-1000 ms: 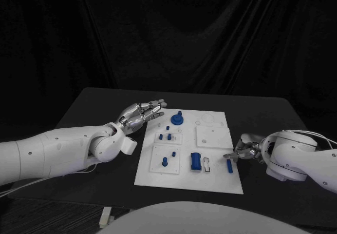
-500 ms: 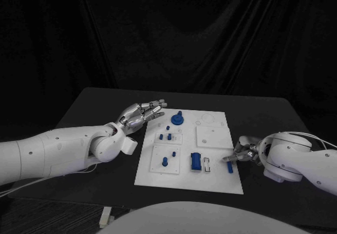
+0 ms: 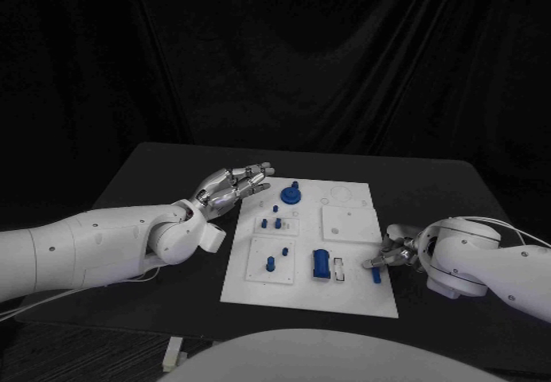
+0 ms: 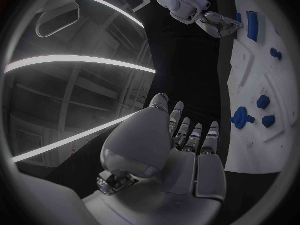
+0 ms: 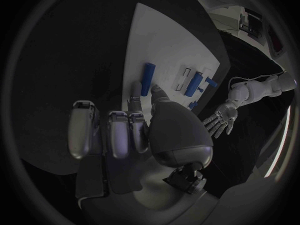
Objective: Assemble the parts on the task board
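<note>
The right hand [image 3: 392,255] is reaching, fingers apart and holding nothing, for the blue rod [image 3: 376,273] lying near the task board's [image 3: 345,298] right edge, and should pinch it squarely before lifting, while farther off the left hand [image 3: 233,186] is hovering open.

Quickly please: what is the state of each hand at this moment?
Left hand: open, holds nothing, beside the task board.
Right hand: fingertips at the blue peg; grip cannot be told.
</note>
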